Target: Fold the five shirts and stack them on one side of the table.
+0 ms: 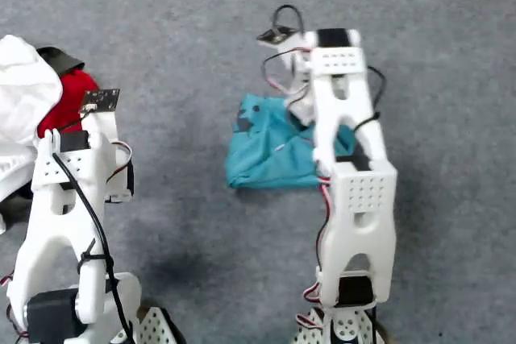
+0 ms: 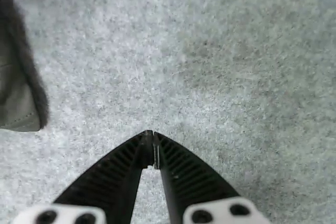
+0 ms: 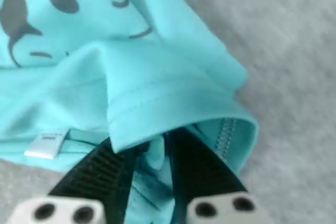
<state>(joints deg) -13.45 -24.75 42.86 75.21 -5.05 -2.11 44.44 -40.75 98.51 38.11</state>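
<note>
We see the turquoise shirt point(image 1: 266, 155) lying crumpled near the middle of the grey surface point(image 1: 177, 62), under the forward end of the right arm. The right hand point(image 3: 152, 148) is clenched on it: a fold of the hemmed edge is pinched between the two dark fingers point(image 3: 97, 169), and the rest of the cloth is bunched just ahead of them. The left hand point(image 2: 152, 142) is closed on nothing, its tips meeting over bare surface, well apart from the turquoise shirt. At the left edge of the surface we find a heap with a white shirt point(image 1: 24, 86) lying over a red shirt point(image 1: 71, 94). A dark cloth point(image 2: 16, 93) lies near the left hand.
</note>
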